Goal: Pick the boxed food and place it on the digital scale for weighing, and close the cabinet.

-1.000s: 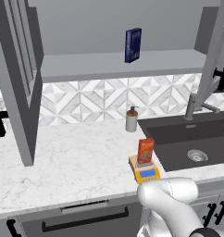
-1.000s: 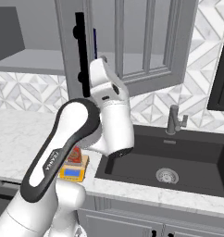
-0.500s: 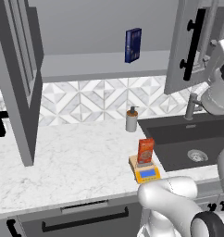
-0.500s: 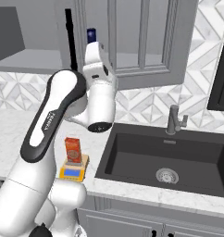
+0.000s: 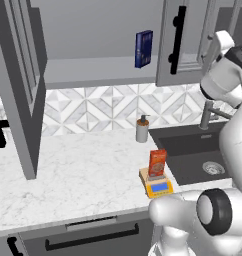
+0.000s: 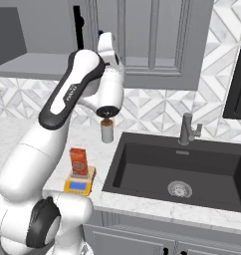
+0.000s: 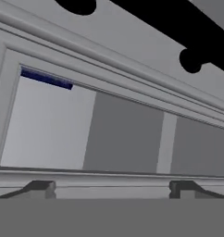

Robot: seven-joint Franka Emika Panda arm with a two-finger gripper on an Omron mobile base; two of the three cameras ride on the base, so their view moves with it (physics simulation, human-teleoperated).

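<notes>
While the arm reaches up high, the big grey cabinet (image 5: 188, 45) fills the wall above the counter. Its right door stands nearly closed, and the left door (image 5: 20, 85) hangs wide open, far off to the hand's left. The gripper (image 7: 111, 187) is right up against the front of the right door, beside the black bar handle (image 5: 178, 32). In the hand view the door's panel frame is very close in front of the fingertips (image 7: 40, 187), and the black handle runs across the top of that view. The two fingertips sit wide apart with nothing between them, so the hand is let go and holds nothing.

Under the hand, the white marble counter (image 5: 73, 175) runs along the wall. The dark sink (image 6: 192, 169) lies low to the hand's right, with a grey tap (image 6: 187, 129) at its back.

Far below the hand, near the front edge of the counter, sits the digital scale (image 5: 155, 184). The boxed food (image 5: 157, 163) stands upright on top of it, touching its plate.

A soap bottle (image 5: 142, 130) stands by the wall, behind the scale and apart from it. A dark blue box (image 5: 143, 48) stands on the open cabinet shelf, just left of the door the hand is at.
</notes>
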